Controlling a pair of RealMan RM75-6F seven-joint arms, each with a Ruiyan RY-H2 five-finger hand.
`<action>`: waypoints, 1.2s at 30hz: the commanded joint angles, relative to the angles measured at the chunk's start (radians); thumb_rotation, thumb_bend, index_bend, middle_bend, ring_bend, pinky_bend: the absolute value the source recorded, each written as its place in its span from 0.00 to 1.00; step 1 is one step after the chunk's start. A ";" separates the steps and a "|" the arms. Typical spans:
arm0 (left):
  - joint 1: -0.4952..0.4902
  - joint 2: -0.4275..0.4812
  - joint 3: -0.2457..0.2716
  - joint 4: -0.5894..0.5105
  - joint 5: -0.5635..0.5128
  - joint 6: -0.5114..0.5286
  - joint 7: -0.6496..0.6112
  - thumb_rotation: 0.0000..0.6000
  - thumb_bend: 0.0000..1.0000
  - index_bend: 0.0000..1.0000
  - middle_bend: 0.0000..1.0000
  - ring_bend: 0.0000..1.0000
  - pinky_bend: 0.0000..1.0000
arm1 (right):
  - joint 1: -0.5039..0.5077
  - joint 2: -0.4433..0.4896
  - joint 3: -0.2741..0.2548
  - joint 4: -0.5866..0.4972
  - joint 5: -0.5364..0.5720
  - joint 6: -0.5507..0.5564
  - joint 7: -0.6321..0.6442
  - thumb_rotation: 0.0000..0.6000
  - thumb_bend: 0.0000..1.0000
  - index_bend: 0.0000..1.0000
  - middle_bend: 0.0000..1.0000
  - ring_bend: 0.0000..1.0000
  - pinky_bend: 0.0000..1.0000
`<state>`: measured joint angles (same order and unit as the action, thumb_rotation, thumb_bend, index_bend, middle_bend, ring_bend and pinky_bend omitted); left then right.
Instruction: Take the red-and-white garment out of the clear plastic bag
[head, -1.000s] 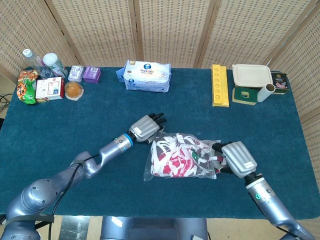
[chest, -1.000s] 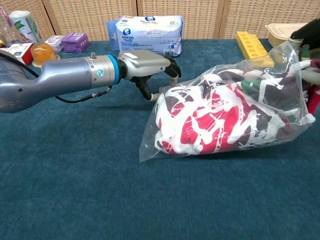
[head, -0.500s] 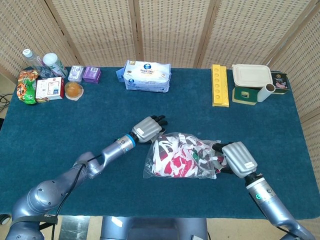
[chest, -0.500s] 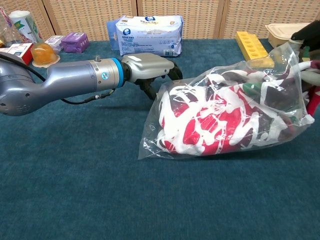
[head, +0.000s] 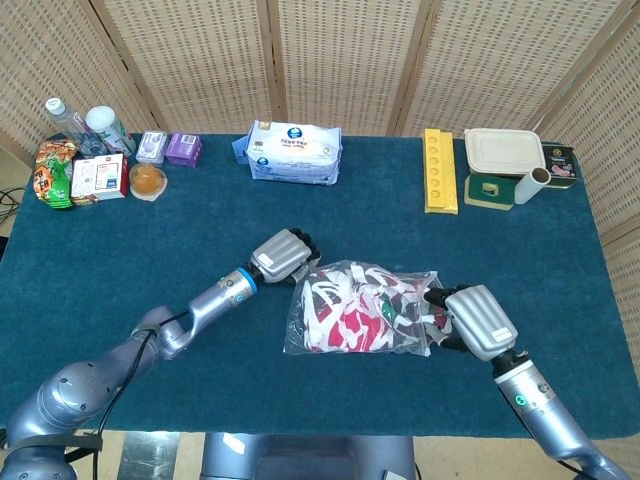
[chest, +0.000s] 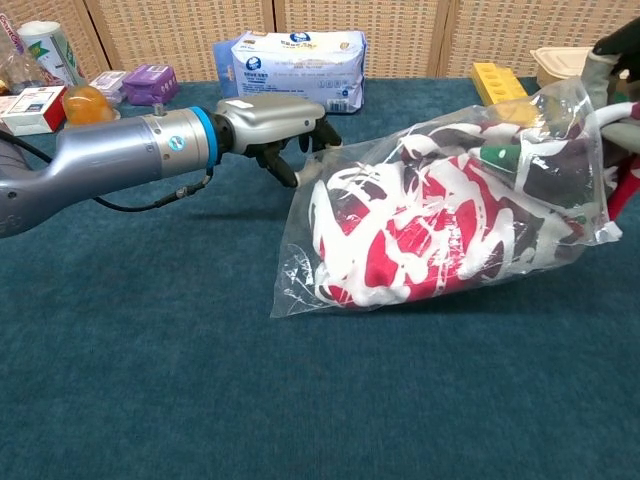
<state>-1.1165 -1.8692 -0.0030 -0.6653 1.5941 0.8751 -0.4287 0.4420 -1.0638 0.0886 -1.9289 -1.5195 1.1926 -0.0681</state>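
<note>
The clear plastic bag lies on the blue table with the red-and-white garment bunched inside. My left hand is at the bag's closed left end, its fingers curled down and pinching the plastic at the upper corner. My right hand is at the bag's open right end, its fingers closed on garment cloth that sticks out of the mouth. In the chest view most of that hand is cut off by the frame's edge.
At the back of the table stand a tissue pack, a yellow tray, a white lidded box and a white roll. Bottles, snack packs and small boxes crowd the back left corner.
My left hand has drawn back slightly to the left with the bag's corner in its fingers, and the bag has barely shifted. The right hand has hardly moved.
</note>
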 joint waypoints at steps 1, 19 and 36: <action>0.039 0.052 0.013 -0.050 0.004 0.040 -0.003 1.00 0.58 0.82 0.58 0.40 0.34 | -0.008 0.012 -0.003 -0.017 -0.024 0.016 -0.003 1.00 0.48 0.73 0.55 0.66 0.59; 0.245 0.391 0.051 -0.367 -0.040 0.181 0.076 1.00 0.57 0.84 0.60 0.44 0.38 | -0.034 0.059 0.010 -0.048 -0.015 0.055 -0.071 1.00 0.48 0.73 0.56 0.66 0.60; 0.423 0.604 0.042 -0.478 -0.138 0.241 0.173 1.00 0.57 0.84 0.60 0.44 0.40 | -0.077 0.112 0.034 0.056 0.094 0.074 -0.009 1.00 0.48 0.73 0.56 0.67 0.60</action>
<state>-0.7011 -1.2702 0.0418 -1.1435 1.4620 1.1144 -0.2581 0.3683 -0.9557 0.1220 -1.8782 -1.4296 1.2669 -0.0823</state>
